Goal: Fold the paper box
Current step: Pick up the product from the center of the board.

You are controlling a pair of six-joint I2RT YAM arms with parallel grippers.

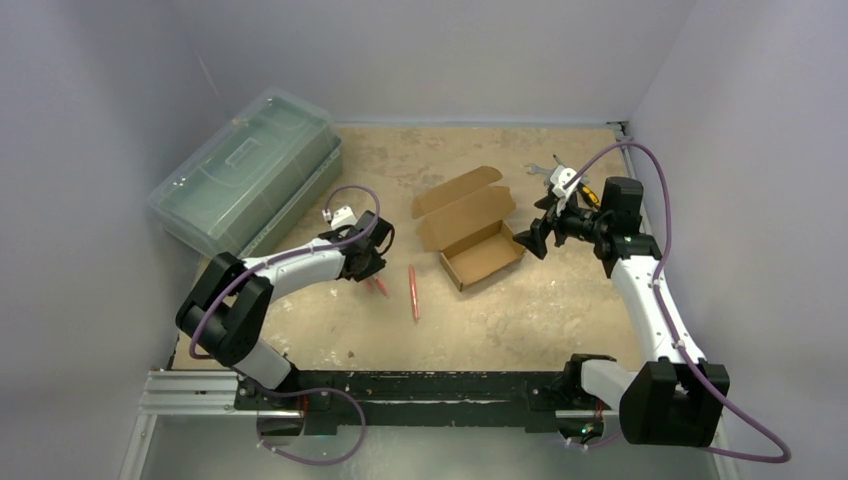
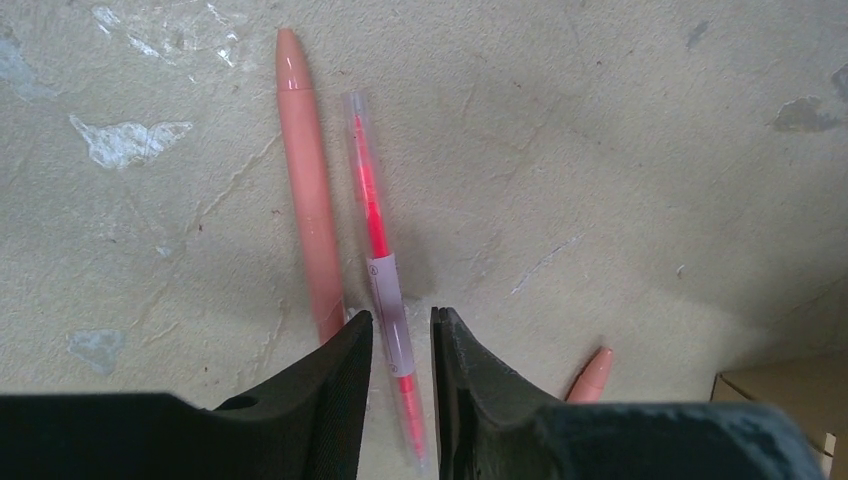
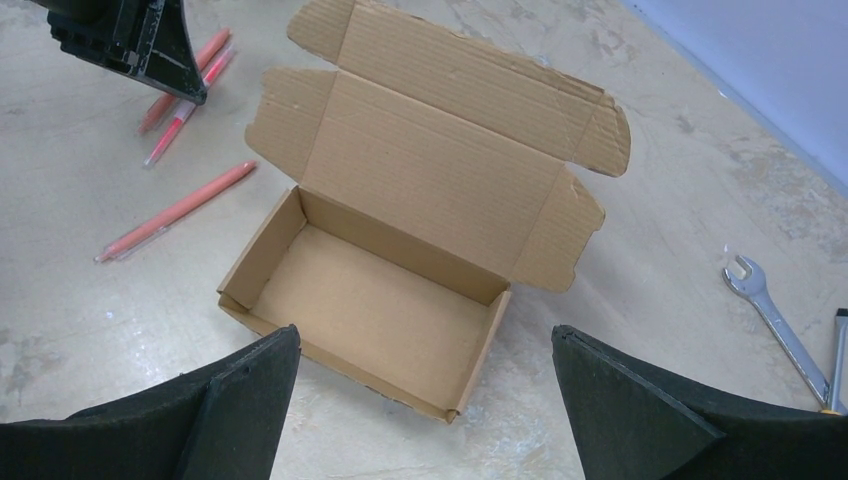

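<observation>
- Tabletop (image 1: 540, 310): carries everything listed.
- Box (image 1: 480, 240): mid-tabletop, tray formed, lid and flaps lying open.
- My right fingers (image 1: 530, 240): spread wide, empty, just beside the box. Risk: one-sided push slides the light box instead of folding it.
- My left fingers (image 1: 372, 272): narrow astride a pen (image 2: 375, 220); gripped or not, I cannot tell. Risk: box left unbraced.

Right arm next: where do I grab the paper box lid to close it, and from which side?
Probably the tuck flap on the free edge of the lid, at its right-arm-side corner. Bring the open right tool in from that side, pinching across the sheet: it is thin, unattached and farthest from the hinge fold.
</observation>
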